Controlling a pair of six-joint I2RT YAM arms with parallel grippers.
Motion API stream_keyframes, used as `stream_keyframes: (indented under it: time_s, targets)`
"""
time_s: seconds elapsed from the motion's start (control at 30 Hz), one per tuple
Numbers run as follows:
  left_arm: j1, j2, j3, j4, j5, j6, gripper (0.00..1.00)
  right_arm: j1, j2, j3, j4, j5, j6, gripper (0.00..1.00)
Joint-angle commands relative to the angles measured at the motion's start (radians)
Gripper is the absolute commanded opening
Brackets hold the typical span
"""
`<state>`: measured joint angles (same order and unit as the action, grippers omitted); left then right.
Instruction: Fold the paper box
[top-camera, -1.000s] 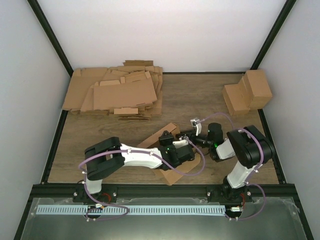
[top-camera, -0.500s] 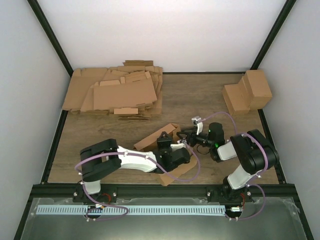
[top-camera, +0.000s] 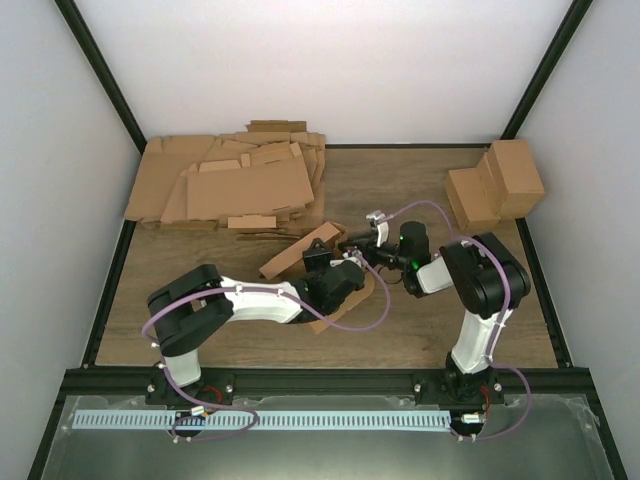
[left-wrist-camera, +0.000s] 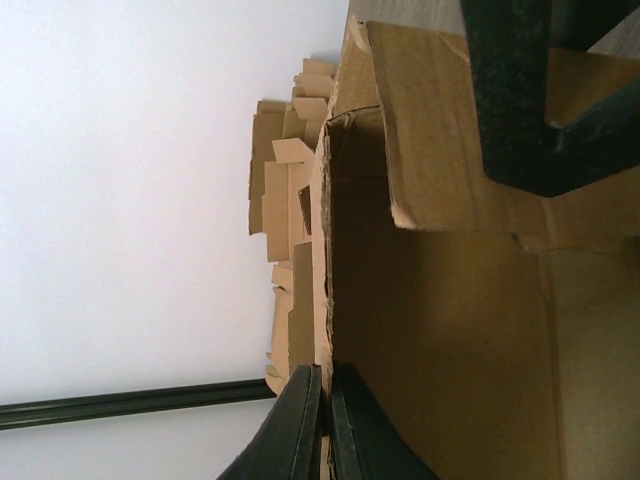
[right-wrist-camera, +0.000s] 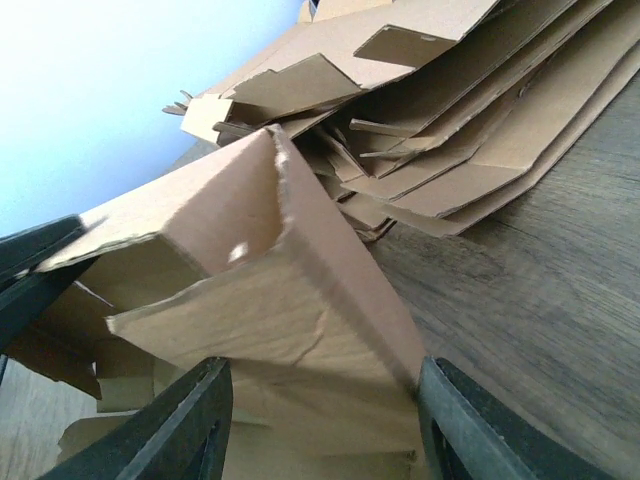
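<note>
At centre, paper box (top-camera: 292, 258) diagonal

White walls (top-camera: 330, 70), black frame posts (top-camera: 103, 75), wood-grain tabletop (top-camera: 400, 190), even light.

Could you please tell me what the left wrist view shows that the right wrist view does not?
Only the left wrist view shows a black frame bar against the white wall. Only the right wrist view shows the box's outer folded corner standing between the spread fingers of the right gripper; whether they press on it I cannot tell. Both views show the paper box and the heap of flat cardboard sheets beyond it.
</note>
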<state>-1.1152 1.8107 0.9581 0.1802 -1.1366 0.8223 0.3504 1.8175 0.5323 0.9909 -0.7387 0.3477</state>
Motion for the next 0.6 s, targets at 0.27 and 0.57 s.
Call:
stream_keyframes:
  time_s: [0.27, 0.57]
  targets:
    - [-0.063, 0.078, -0.022, -0.048, 0.026, -0.114, 0.04, 0.043, 0.073, 0.008, 0.038, 0.024, -0.044, 0.56]
    - [-0.028, 0.057, -0.006, -0.1, 0.058, -0.148, 0.04, 0.058, 0.067, -0.014, 0.099, 0.052, -0.064, 0.8]
